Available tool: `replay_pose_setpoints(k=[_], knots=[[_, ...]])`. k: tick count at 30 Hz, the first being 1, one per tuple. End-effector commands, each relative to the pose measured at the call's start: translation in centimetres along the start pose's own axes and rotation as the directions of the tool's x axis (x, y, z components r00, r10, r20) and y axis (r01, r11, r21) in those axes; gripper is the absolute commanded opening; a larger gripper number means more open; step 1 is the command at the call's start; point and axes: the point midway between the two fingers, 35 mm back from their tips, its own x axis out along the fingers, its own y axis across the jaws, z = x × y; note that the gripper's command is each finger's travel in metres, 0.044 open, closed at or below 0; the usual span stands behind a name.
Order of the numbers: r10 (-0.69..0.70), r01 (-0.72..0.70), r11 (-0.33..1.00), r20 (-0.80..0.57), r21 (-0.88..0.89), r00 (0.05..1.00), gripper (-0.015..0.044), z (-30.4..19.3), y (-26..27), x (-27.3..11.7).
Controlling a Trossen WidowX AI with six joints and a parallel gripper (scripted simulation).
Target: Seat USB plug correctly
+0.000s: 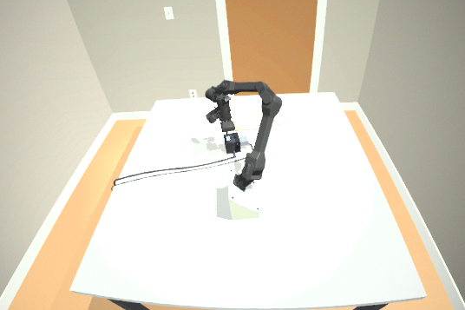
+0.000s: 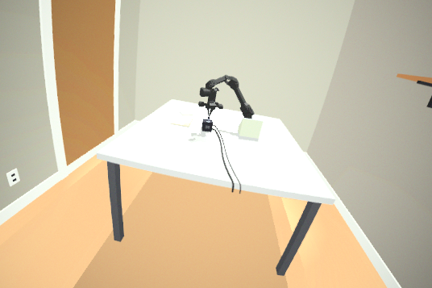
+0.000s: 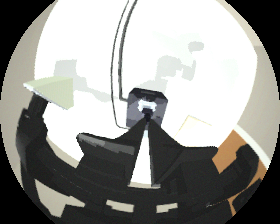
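Observation:
The power cube [image 1: 232,145] [image 2: 207,127] [image 3: 133,111] is a small dark block standing on the white table, with a bright patch on its top face. My gripper [image 1: 226,133] [image 2: 209,118] [image 3: 146,121] points down, its fingertips close together just over the cube's top. It is shut on the USB plug [image 3: 148,115], a small dark piece mostly hidden by the fingertips. How deep the plug sits in the socket, whether it is clear of it, and which way round it is turned cannot be told. The socket opening is hidden.
Dark cables [image 1: 173,169] [image 2: 224,151] [image 3: 121,60] run from beside the cube over the table's edge. A pale block [image 1: 245,211] [image 2: 250,129] [image 3: 62,91] stands by the arm's base. A flat pale outline [image 2: 181,124] [image 3: 192,127] lies beyond the cube.

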Motion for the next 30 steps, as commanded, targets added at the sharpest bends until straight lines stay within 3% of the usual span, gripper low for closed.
replay_pose_setpoints(k=[1, 30], knots=[[0.0, 0.0, 1.0, -0.008, 0.004, 1.0, 0.0, -0.05, 0.04, 0.17], [0.001, -0.001, 1.0, -0.016, 0.018, 1.0, 0.0, -0.23, 0.02, 0.52]])
